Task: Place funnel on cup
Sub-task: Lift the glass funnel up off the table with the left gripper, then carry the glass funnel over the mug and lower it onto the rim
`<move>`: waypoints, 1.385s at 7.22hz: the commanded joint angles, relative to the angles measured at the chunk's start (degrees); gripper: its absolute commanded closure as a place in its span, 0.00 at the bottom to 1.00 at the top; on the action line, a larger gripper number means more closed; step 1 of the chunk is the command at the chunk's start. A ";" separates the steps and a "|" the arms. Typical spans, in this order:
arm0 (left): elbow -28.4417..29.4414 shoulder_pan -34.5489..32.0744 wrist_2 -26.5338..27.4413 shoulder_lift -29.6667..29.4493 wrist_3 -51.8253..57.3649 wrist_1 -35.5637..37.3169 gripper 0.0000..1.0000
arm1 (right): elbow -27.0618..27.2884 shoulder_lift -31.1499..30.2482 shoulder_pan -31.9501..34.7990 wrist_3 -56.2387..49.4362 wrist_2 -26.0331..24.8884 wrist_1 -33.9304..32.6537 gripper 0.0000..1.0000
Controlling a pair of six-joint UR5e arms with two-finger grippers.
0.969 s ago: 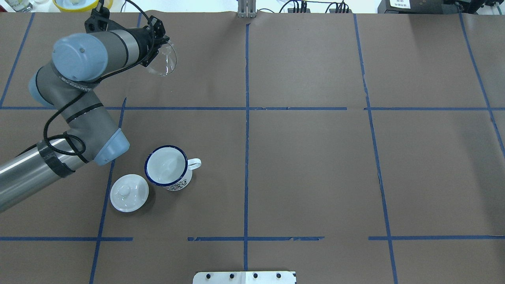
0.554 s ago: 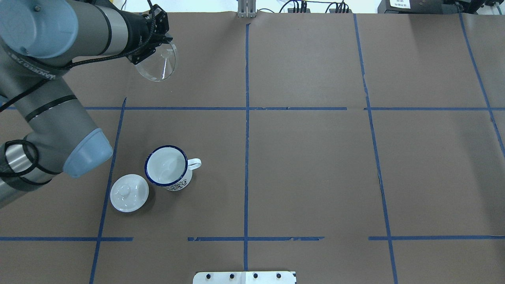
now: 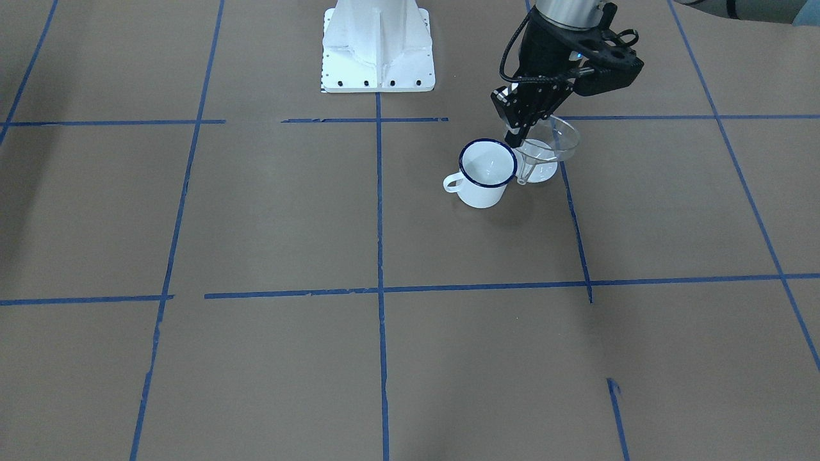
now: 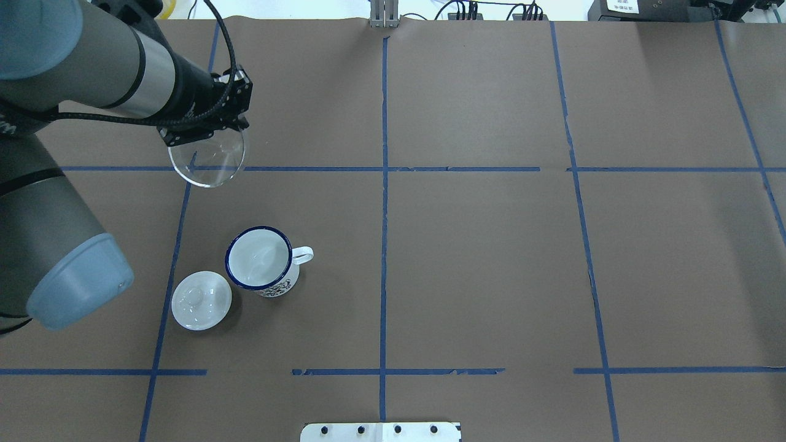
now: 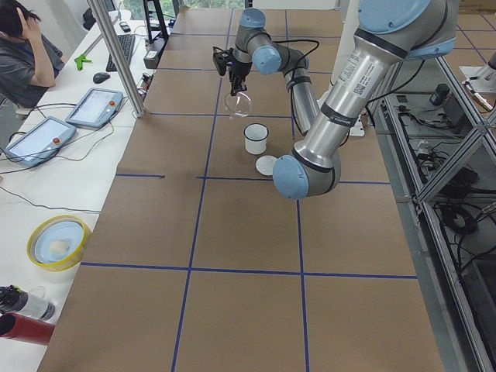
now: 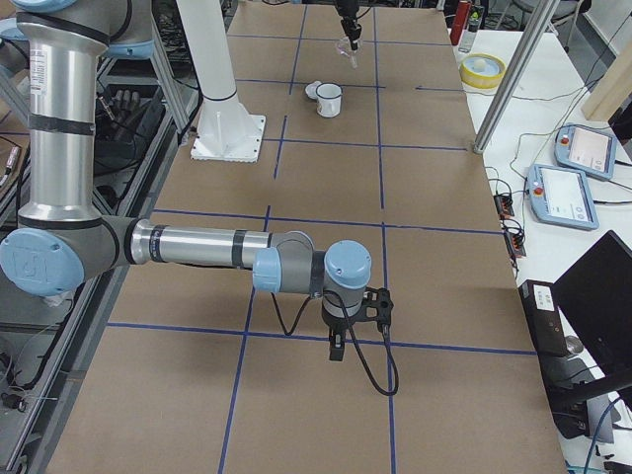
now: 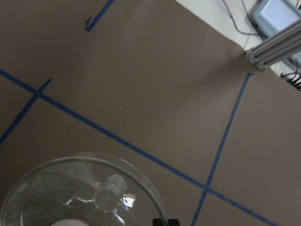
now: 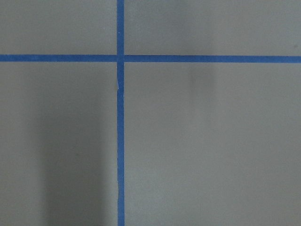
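Brown paper crossed by blue tape lines [image 4: 384, 276] covers the counter [image 4: 491, 258] before us. Our left claw [image 3: 515, 136] is pinching the rim of the funnel [image 3: 554, 144], its fingers pressed on the edge of the clear bowl, and holds it in the air. The funnel hangs with its spout pointing down, somewhat tilted. It is on the side of the cup [image 4: 261, 263] away from our base, not touching the cup and, seen from overhead, not above its mouth. The cup stands upright on the counter, its blue rim up and its handle toward our right side. Just beside it, on our left, a white lid [image 4: 201, 301] with a knob rests on the counter. Through the left wrist camera we look down into the funnel's bowl. Our right claw [image 6: 337, 348] hangs low over the counter near a tape crossing, well apart from the cup. We cannot tell whether it is spread or pressed together.
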 commanded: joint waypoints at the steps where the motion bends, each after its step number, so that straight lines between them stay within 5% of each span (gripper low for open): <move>1: 2.12 5.42 -2.83 -0.66 7.38 4.03 1.00 | 0.03 0.00 0.00 0.00 0.00 0.00 0.00; 5: 12.68 7.47 -2.48 -0.75 7.29 -6.85 1.00 | 0.03 0.00 0.00 0.00 0.00 0.00 0.00; 10: 14.62 10.72 -2.30 -0.13 7.29 -7.92 1.00 | 0.03 0.00 0.00 0.00 0.00 0.00 0.00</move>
